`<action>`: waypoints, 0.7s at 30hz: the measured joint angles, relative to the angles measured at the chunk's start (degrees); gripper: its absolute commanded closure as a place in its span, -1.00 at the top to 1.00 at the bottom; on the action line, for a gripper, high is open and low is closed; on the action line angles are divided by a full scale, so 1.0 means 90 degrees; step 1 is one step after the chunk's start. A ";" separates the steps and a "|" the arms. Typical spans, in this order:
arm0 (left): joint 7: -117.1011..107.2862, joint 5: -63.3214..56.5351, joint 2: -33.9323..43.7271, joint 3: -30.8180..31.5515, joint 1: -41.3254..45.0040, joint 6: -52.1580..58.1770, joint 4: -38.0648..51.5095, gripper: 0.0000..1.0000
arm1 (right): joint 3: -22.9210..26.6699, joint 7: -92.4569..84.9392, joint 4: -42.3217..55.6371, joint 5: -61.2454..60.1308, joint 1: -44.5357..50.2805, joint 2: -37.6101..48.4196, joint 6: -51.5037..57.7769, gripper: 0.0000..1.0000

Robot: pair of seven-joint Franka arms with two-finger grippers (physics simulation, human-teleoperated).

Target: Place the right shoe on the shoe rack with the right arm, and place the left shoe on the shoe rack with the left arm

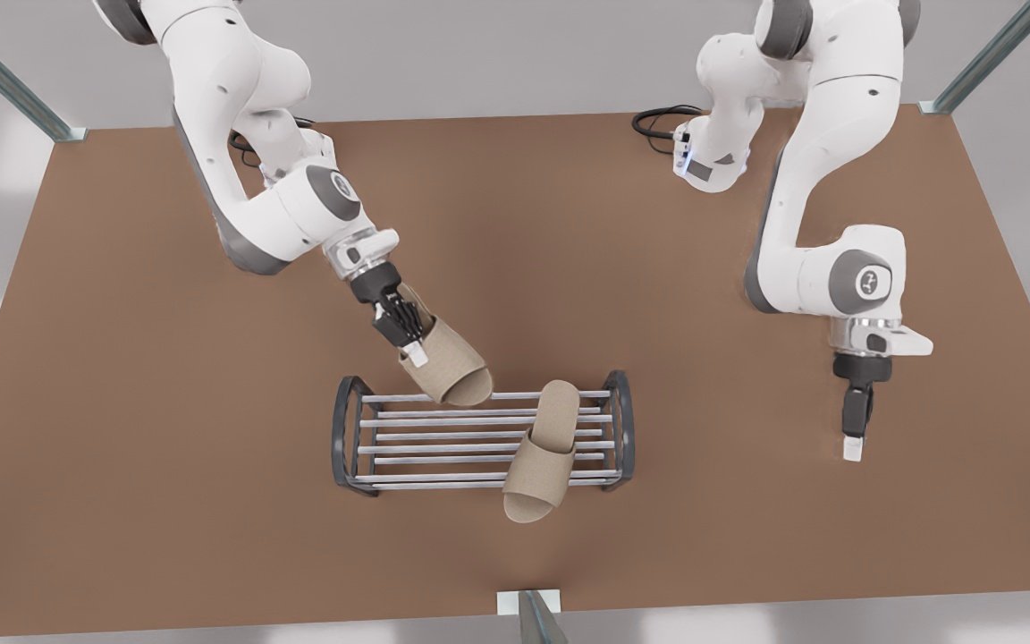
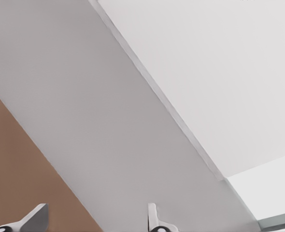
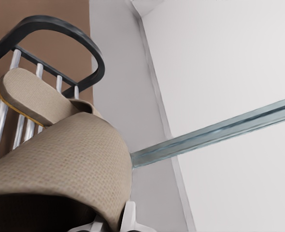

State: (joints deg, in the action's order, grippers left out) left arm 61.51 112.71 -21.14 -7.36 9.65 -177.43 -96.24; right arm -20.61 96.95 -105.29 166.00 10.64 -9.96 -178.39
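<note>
On the front view's left, the white jointed right arm is reaching down toward the rack, and its small black two-finger right gripper is clamping the side of the strap of a beige woven-fabric open-toe slipper with a thin tan sole, the right shoe. The slipper is hanging tilted, toe lowest, with that toe touching or just above the far rods of the shoe rack, a low frame of silvery horizontal rods between two dark grey arched ends. Gripping at the side of the strap is probably what is leaving the toe free to meet the rods first, so the sole can be laid down flat afterwards. In the right wrist view the held slipper is sitting close under the camera, with the rack's dark arch beyond it.

Nearer the rack's other end, the second slipper of the same make, the left shoe, is lying across the rods with its toe overhanging the near edge above the brown table; its placement looks done, though loosely.

On the front view's right, the left gripper is hanging well apart from the rack above bare table, holding nothing; the left wrist view is showing its fingertips spread wide. That arm is waiting.
</note>
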 measured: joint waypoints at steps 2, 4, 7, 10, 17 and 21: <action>-0.0515 -0.3188 0.0034 -0.0373 -0.0502 0.1630 0.0682 1.00 | 0.0254 0.0106 0.0431 0.0000 0.0353 -0.0481 -0.0089 -0.57; -0.1109 -0.6461 0.0222 -0.0354 -0.0607 0.3472 0.1320 1.00 | 0.0681 0.0182 0.0931 0.0000 0.0663 -0.1042 -0.0154 -0.57; -0.1921 -1.0099 0.1019 0.0386 -0.0505 0.6035 0.1624 1.00 | 0.1038 0.0234 0.1342 0.0000 0.0723 -0.1591 -0.0213 -0.57; -0.2614 -1.1698 0.1401 0.0610 -0.0454 0.7600 0.1580 1.00 | 0.1419 0.0268 0.1605 0.0000 0.1032 -0.1887 -0.0233 -0.57; -0.3845 -1.2778 0.1517 0.0641 -0.0585 0.9204 0.1445 1.00 | 0.2617 0.0333 0.1794 0.0000 0.2156 -0.2165 -0.0225 -0.57; -0.4362 -1.2899 0.1530 0.0641 -0.0562 0.9561 0.1442 1.00 | 0.2829 0.0366 0.1956 0.0000 0.2245 -0.2418 -0.0218 -0.57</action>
State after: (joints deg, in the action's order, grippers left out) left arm 22.25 -3.39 -7.37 -1.59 4.59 -91.38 -83.26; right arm 4.85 100.24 -87.69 166.00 30.84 -31.72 -180.36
